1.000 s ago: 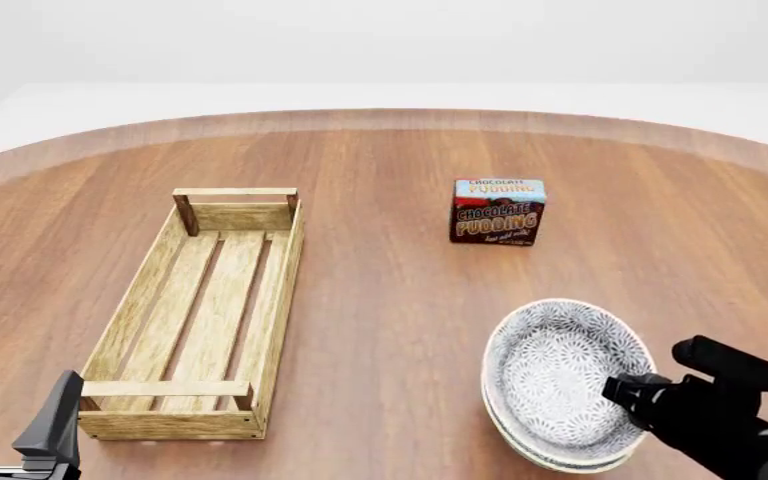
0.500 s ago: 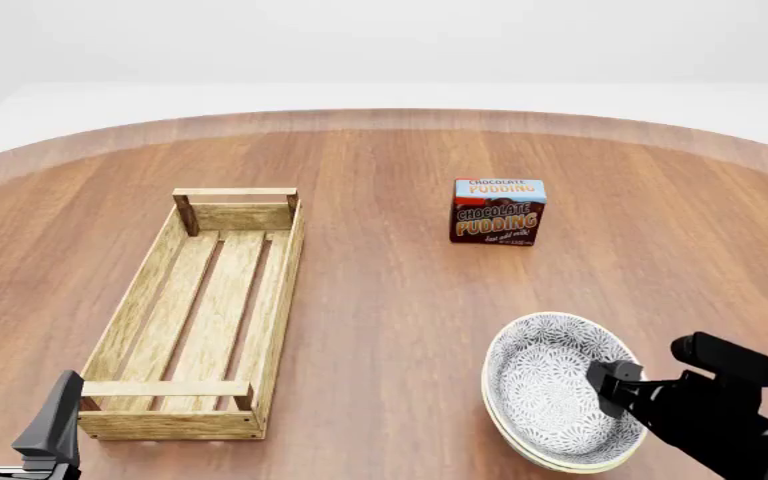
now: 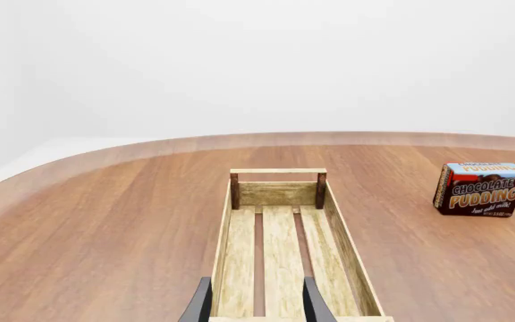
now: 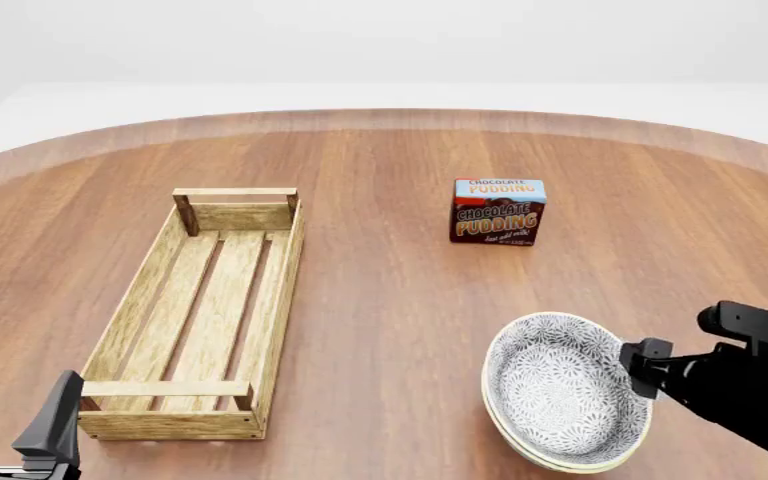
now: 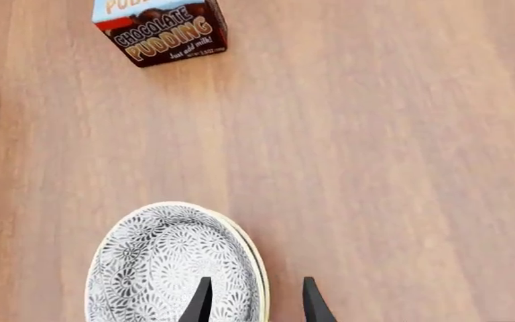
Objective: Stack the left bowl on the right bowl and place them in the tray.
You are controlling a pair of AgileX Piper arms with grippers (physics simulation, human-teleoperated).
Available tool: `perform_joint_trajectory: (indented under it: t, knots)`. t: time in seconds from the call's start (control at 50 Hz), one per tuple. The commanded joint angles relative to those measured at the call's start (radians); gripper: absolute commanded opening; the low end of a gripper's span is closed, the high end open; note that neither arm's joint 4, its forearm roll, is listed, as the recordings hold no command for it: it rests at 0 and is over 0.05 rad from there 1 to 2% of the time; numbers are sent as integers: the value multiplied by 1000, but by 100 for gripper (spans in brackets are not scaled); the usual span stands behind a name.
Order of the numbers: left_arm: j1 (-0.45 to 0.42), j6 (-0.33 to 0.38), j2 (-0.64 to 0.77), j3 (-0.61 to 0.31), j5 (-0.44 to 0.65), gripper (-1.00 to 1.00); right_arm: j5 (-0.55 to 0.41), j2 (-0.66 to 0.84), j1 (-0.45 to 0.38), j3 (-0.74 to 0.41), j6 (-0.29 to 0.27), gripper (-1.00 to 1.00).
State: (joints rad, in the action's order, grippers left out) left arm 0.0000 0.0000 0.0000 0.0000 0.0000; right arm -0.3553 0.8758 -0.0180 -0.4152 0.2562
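On the round wooden table, two patterned bowls are seen nested one inside the other at the near right, the upper bowl tilted slightly within the lower one. The right gripper is shown with its fingers parted and straddling the bowls' right-hand rim, one fingertip over the patterned inside and the other outside the rim; whether the rim is actually touched cannot be told. In the front view the right arm's dark body is pictured just beside the stack's right edge.

The tray, a long slatted light-wood crate, is seen lying on the table's left half, well apart from the bowls, with nothing inside it. The left gripper is pictured at the tray's near end, its fingers spread apart and nothing held between them; in the left wrist view the fingertips are framed by the tray's near edge.

A chocolate pudding box is shown standing upright farther back, beyond the bowls.
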Motion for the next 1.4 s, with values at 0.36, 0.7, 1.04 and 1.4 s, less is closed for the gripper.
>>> perform_joint_trajectory:
  t: [0.36, 0.7, 1.04, 1.4]
  knots:
    - [0, 0, 0, 0, 0, 100, 98, 166, 33, 58, -144, 100]
    - [0, 0, 0, 0, 0, 100, 210, 202, -36, 156, -79, 100]
    - [0, 0, 0, 0, 0, 100, 265, 229, -50, 186, -58, 100]
    - [0, 0, 0, 0, 0, 100, 322, 235, -66, 209, -15, -100]
